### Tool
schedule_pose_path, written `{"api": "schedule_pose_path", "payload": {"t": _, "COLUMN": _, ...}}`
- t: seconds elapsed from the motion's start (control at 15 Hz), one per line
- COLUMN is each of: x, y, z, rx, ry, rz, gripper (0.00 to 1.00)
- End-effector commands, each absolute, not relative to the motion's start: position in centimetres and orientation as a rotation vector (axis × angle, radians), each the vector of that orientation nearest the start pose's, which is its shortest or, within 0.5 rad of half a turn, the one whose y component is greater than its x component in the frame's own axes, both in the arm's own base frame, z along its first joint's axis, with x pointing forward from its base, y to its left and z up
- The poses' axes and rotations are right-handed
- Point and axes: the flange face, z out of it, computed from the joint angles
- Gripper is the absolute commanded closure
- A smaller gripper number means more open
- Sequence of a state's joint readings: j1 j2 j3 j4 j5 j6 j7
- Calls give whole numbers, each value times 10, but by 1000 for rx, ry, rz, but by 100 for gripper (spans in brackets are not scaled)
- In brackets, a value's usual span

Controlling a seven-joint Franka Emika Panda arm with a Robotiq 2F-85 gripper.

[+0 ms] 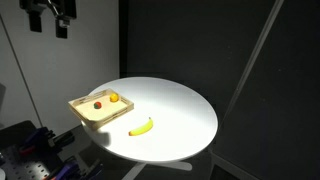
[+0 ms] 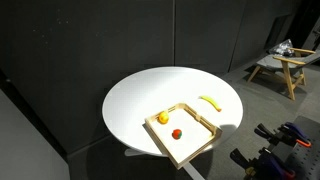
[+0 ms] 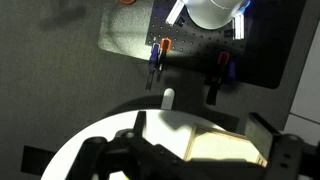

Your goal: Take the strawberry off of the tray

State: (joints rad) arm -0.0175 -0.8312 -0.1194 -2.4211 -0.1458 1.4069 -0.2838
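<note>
Tray [image 2: 197,129] holds the strawberry [image 2: 177,134] beside an orange fruit [image 2: 163,118].

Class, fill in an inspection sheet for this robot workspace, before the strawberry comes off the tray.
Surface: round white table, brightly lit.
Job's things: strawberry lies in the tray, beside an orange.
Clutter: banana on the table, outside the tray.
Grippers: gripper open, high above the table, holding nothing.
Cables: nothing seen.
Surroundings: dark walls; wooden armchair off to one side.
</note>
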Motion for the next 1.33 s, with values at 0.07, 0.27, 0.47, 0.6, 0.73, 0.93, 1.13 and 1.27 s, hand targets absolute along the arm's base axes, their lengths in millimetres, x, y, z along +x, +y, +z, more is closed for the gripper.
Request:
{"api": "schedule_pose_path", "payload": {"t": 0.07, "x": 271, "y": -64, "z": 559, "rx": -3135, "ry": -288, "rz": 306, "gripper": 0}}
{"api": "schedule_pose_path", "payload": {"t": 0.27, "x": 271, "y": -64, "z": 559, "rx": -3135, "ry": -288, "rz": 306, "gripper": 0}}
{"api": "schedule_pose_path", "payload": {"t": 0.47, "x": 271, "y": -64, "z": 559, "rx": -3135, "ry": -288, "rz": 306, "gripper": 0}}
{"api": "schedule_pose_path", "payload": {"t": 0.6, "x": 276, "y": -64, "z": 553, "rx": -3127, "ry": -286, "rz": 329, "gripper": 0}}
{"api": "schedule_pose_path", "payload": {"t": 0.73, "x": 281, "y": -64, "z": 544, "rx": -3117, "ry": -296, "rz": 348, "gripper": 0}}
{"api": "schedule_pose_path", "payload": {"t": 0.93, "x": 290, "y": -63, "z": 528, "rx": -3104, "ry": -315, "rz": 370, "gripper": 0}}
{"api": "schedule_pose_path", "payload": {"t": 1.13, "x": 301, "y": -61, "z": 510, "rx": -3101, "ry": -335, "rz": 368, "gripper": 0}}
{"api": "schedule_pose_path", "payload": {"t": 1.27, "x": 309, "y": -58, "z": 499, "rx": -3104, "ry": -347, "rz": 351, "gripper": 0}}
